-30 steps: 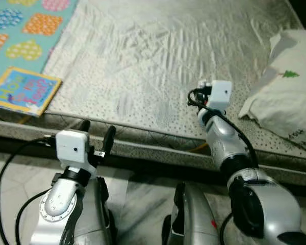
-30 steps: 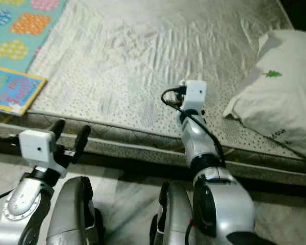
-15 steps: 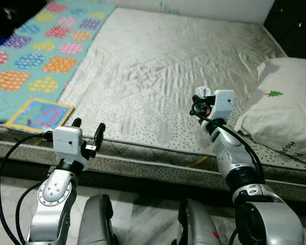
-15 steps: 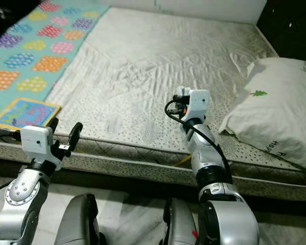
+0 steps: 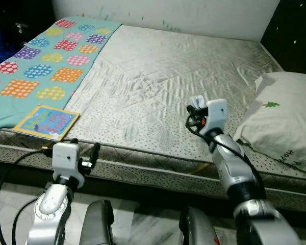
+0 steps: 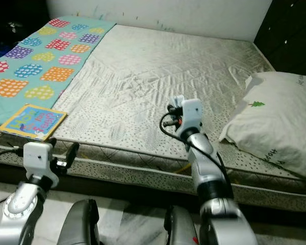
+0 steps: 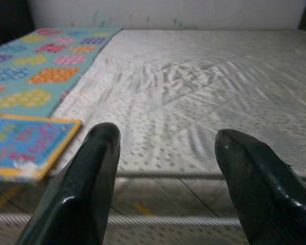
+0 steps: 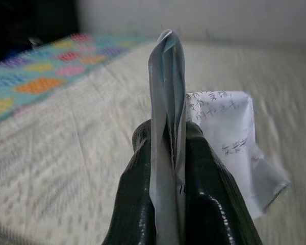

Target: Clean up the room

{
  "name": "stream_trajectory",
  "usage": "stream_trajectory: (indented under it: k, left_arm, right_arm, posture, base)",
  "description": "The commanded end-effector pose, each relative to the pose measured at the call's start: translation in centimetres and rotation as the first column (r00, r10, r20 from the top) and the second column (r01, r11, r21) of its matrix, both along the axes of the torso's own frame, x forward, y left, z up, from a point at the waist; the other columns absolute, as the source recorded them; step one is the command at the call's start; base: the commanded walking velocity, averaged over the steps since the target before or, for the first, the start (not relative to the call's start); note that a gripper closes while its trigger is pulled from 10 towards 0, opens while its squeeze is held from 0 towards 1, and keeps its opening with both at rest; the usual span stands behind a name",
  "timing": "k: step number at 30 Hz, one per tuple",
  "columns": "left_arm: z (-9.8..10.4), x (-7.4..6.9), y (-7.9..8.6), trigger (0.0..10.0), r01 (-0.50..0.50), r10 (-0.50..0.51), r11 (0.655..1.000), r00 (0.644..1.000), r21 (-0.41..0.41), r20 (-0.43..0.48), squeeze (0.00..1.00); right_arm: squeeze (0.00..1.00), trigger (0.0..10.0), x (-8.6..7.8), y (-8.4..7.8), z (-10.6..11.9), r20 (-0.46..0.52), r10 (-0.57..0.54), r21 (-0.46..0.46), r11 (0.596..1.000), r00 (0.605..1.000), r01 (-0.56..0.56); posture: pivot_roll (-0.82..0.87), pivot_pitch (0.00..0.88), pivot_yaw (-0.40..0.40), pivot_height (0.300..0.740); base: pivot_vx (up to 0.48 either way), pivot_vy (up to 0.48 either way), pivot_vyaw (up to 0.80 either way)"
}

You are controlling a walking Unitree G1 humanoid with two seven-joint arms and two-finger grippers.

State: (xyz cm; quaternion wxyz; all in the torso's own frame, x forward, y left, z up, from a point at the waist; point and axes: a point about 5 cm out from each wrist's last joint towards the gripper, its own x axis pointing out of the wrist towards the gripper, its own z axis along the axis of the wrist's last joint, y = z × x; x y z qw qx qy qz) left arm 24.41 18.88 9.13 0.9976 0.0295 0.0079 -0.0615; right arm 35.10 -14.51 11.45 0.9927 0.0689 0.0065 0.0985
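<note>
White folded paper with handwriting [image 8: 214, 148] sits pinched tight in the right gripper [image 8: 176, 153] jaws, raised over the front part of the grey quilted mattress [image 5: 183, 66]. Left gripper [image 7: 166, 168] hovers low at the mattress's front edge, jaws spread, holding nothing. Colourful children's book [image 5: 46, 121] lies on the teal polka-dot blanket [image 5: 41, 71] near that edge. White pillow with a small tree print [image 5: 285, 122] lies on the mattress's right side.
</note>
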Motion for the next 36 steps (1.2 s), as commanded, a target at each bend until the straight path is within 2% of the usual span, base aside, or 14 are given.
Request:
stream_trajectory:
  k: [1, 3, 7, 8, 11, 18, 25, 32, 36]
  left_arm:
    - [0.5, -0.7, -1.0, 10.0, 0.001, -0.001, 1.0, 0.999, -0.002, 0.045, 0.0]
    - [0.8, -1.2, -1.1, 10.0, -0.036, 0.035, 0.999, 0.997, 0.011, 0.071, 0.0]
    - [0.9, -1.6, -0.5, 10.0, -0.083, 0.083, 0.997, 0.994, -0.005, 0.066, 0.0]
    - [1.2, -1.4, -0.7, 10.0, -0.075, 0.073, 0.997, 0.994, 0.024, 0.085, 0.0]
    - [1.7, -1.5, -1.0, 10.0, -0.084, 0.082, 0.996, 0.991, 0.018, 0.102, 0.0]
    - [2.3, -2.3, -0.5, 10.0, -0.139, 0.141, 0.99, 0.985, -0.024, 0.099, 0.0]
    - [2.0, -2.8, -0.6, 10.0, -0.12, 0.122, 0.992, 0.99, -0.034, 0.068, 0.0]
    - [2.2, -2.6, -0.9, 10.0, -0.097, 0.1, 0.994, 0.993, -0.051, 0.063, 0.0]
    - [2.2, -2.4, -0.9, 10.0, -0.087, 0.091, 0.994, 0.994, -0.072, 0.059, 0.0]
  right_arm:
    - [0.0, 10.0, -1.0, -1.3, -0.3, 0.007, -0.08, 0.015, 0.997, 0.997, 0.08]
    - [0.0, 10.0, -1.7, -1.8, -0.3, 0.033, -0.113, 0.008, 0.994, 0.993, 0.113]
    - [0.0, 10.0, -1.7, -1.5, -0.1, 0.002, -0.147, 0.075, 0.986, 0.989, 0.147]
    - [0.0, 10.0, -1.5, -0.8, 0.4, 0.018, -0.117, 0.065, 0.991, 0.993, 0.116]
    - [0.0, 10.0, -1.7, -0.5, 1.1, 0.049, -0.102, 0.048, 0.994, 0.994, 0.099]
    - [0.0, 10.0, -2.8, -1.4, 1.6, 0.077, -0.109, 0.021, 0.994, 0.991, 0.108]
    - [0.0, 10.0, -4.7, -1.4, 1.6, 0.09, -0.074, -0.012, 0.997, 0.993, 0.076]
    - [0.0, 10.0, -6.3, -2.8, 1.5, 0.059, -0.087, -0.035, 0.995, 0.995, 0.089]
    - [0.0, 10.0, -6.0, -2.3, 1.9, 0.069, -0.079, -0.022, 0.997, 0.995, 0.08]
  posture:
    - [0.02, 0.0, -0.093, 0.565]
    - [0.01, 0.0, -0.097, 0.565]
    - [0.0, 0.0, -0.102, 0.565]
    - [-0.01, 0.011, -0.111, 0.565]
    - [-0.01, 0.028, -0.117, 0.565]
    - [-0.02, 0.079, -0.118, 0.565]
    - [-0.04, 0.1, -0.103, 0.565]
    - [-0.04, 0.106, -0.102, 0.565]
    - [-0.05, 0.104, -0.087, 0.565]
  base:
    - [0.0, 0.0, 0.0]
    - [0.0, 0.0, 0.0]
    - [0.0, 0.0, 0.0]
    - [0.0, 0.0, 0.0]
    - [0.0, 0.0, 0.0]
    - [0.0, 0.0, 0.0]
    - [0.0, 0.0, 0.0]
    - [0.0, 0.0, 0.0]
    - [0.0, 0.0, 0.0]
